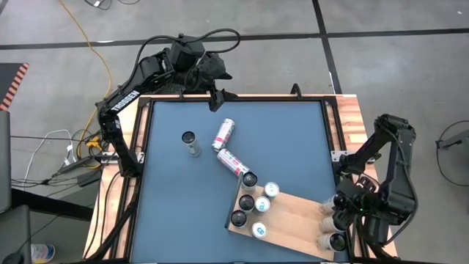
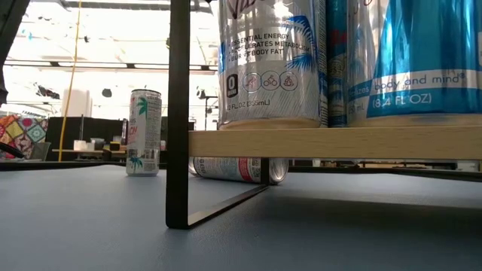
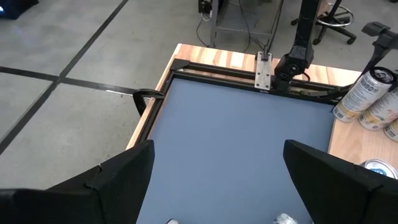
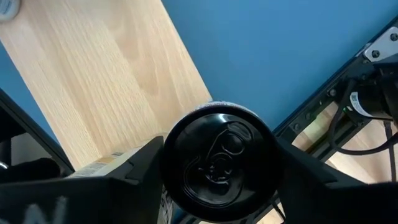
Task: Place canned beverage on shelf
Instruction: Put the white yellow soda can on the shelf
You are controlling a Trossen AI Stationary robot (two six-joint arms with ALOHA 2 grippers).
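Observation:
The light wooden shelf (image 1: 293, 216) stands at the table's near right on black legs (image 2: 178, 113) and carries several upright cans (image 1: 254, 205). My right gripper (image 4: 219, 163) is over the shelf's right end (image 4: 118, 81), opening around a black-topped can (image 4: 217, 158); it also shows in the high view (image 1: 337, 229). Two more cans (image 1: 326, 211) stand beside it. On the blue-grey table, one can (image 1: 190, 141) stands upright and two cans (image 1: 223, 133) (image 1: 233, 162) lie on their sides. My left gripper (image 1: 217, 99) hangs open and empty at the far edge. My right gripper has the black-topped can between its two fingers (image 4: 140, 165), on opposite sides of the can's wall just below the rim (image 4: 171, 180). The fingers come from above, pointing down. The can is upright; its bottom is hidden, so I cannot tell whether it stands on the shelf.
One lying can (image 2: 237, 169) reaches under the shelf's far corner. A black frame (image 3: 205, 70) and wooden border edge the table. Bare shelf board (image 1: 297, 209) lies between the two can groups.

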